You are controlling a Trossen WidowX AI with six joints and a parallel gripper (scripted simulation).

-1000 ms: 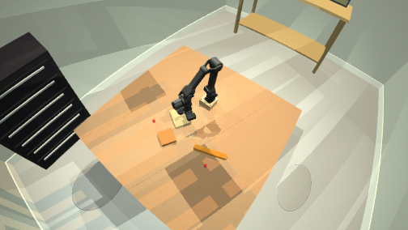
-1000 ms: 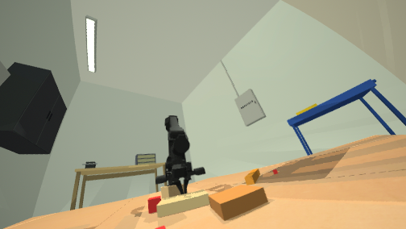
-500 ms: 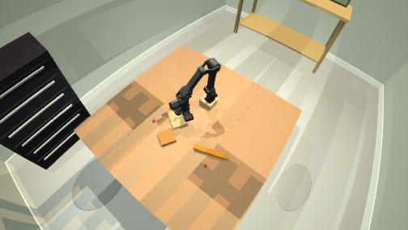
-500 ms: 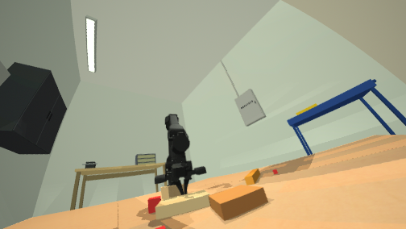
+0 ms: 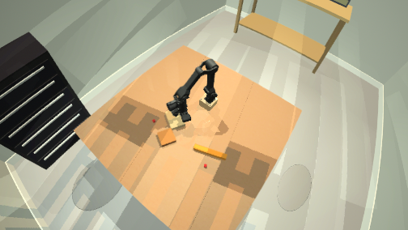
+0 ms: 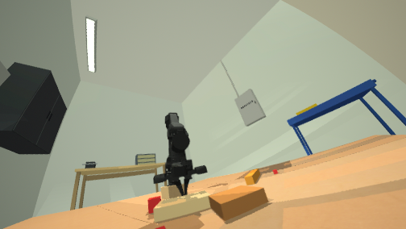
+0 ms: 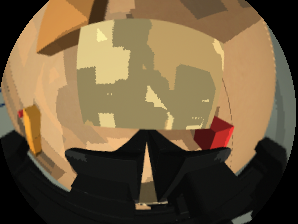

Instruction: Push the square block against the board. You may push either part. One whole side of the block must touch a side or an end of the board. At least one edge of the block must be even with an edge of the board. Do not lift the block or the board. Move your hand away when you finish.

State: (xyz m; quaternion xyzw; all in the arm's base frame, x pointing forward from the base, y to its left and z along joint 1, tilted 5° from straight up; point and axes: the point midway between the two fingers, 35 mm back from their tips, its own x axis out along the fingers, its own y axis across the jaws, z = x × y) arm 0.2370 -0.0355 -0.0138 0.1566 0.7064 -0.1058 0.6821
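Observation:
The orange square block (image 5: 166, 138) (image 6: 239, 201) (image 7: 64, 20) lies flat on the table. The pale yellow board (image 5: 176, 121) (image 6: 181, 208) (image 7: 145, 55) lies flat between it and the arm's base. The block sits at an angle to the board, near one of its corners; whether they touch there is unclear. No whole side of the block lies along the board. My gripper (image 5: 186, 118) (image 6: 184, 193) (image 7: 147, 128) is shut and empty, low at the board's side nearer the base. Its fingertips appear to be against that side.
An orange-yellow bar (image 5: 210, 151) (image 6: 252, 176) (image 7: 33, 129) lies apart from both parts. A red block (image 6: 154, 204) (image 7: 218, 134) is close beside the board. Another small red block (image 5: 206, 165) (image 6: 275, 172) lies beyond the bar. The arm's pale base (image 5: 208, 103) stands behind the gripper.

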